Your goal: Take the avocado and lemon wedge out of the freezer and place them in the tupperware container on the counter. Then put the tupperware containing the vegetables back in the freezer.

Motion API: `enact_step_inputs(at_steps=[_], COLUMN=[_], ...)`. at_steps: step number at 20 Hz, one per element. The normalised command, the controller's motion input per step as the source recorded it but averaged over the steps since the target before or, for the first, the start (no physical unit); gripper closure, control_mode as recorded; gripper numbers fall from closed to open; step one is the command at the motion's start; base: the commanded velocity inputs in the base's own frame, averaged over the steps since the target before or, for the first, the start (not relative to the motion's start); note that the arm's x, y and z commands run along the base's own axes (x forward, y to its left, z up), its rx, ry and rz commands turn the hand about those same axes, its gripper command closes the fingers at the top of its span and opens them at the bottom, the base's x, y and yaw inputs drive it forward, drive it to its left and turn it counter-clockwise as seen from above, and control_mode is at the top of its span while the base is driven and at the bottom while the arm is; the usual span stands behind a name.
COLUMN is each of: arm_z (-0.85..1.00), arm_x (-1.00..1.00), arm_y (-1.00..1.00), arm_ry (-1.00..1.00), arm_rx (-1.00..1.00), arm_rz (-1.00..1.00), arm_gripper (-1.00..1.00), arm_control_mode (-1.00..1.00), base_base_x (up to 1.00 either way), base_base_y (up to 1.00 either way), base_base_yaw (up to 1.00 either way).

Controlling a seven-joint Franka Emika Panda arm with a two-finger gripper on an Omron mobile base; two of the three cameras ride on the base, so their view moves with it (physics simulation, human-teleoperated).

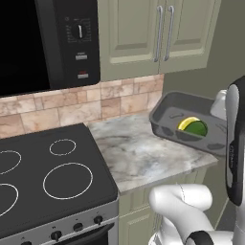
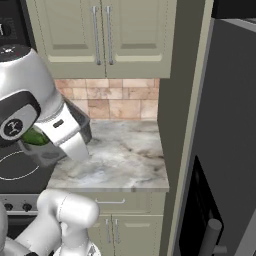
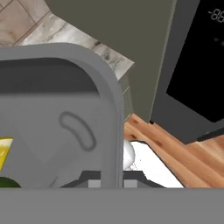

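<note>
The dark-grey tupperware container [image 1: 178, 107] is held up in the air toward the counter's left and front. In it lie the yellow lemon wedge [image 1: 186, 123] and the dark-green avocado [image 1: 197, 128], touching each other. My gripper [image 3: 111, 179] is shut on the container's rim [image 3: 109, 100] at its right side. In the hand view the lemon wedge [image 3: 4, 151] and a sliver of avocado [image 3: 8, 183] show at the lower left. From the right base view my arm hides most of the container [image 2: 82, 125]; a bit of avocado [image 2: 35, 136] peeks out. The grey freezer [image 2: 230, 125] stands right of the counter [image 2: 125, 155].
A black stovetop [image 1: 48, 177] lies left of the counter, with a black microwave [image 1: 48, 43] above it. Olive wall cabinets [image 1: 158, 33] hang over the counter. A tall green panel [image 2: 187, 125] separates counter and freezer. The freezer's dark bar handle [image 2: 214, 235] juts out low; wood floor [image 3: 175, 148] is below.
</note>
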Motion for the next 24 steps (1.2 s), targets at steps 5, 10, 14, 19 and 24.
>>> enact_step_inputs(at_steps=[5, 10, 14, 19, 24], arm_z=[0.19, 0.06, 0.0, 0.0, 0.0], arm_x=[-0.5, -0.62, -0.22, 0.0, -0.29], arm_y=[0.21, 0.0, -0.04, -0.21, -0.18], arm_ry=[0.0, -0.01, 0.0, 0.0, 0.0], arm_rx=[0.0, 0.0, 0.0, 0.0, 0.02], arm_rz=[-0.03, -0.3, -0.38, -0.36, -0.32], arm_gripper=[1.0, 1.0, 1.0, 1.0, 1.0], arm_control_mode=[-1.0, -1.0, -1.0, -1.0, -1.0], base_base_x=[0.0, 0.0, 0.0, 0.0, 0.0], base_base_y=[0.0, 0.0, 0.0, 0.0, 0.0], base_base_yaw=[0.0, 0.0, 0.0, 0.0, 0.0])
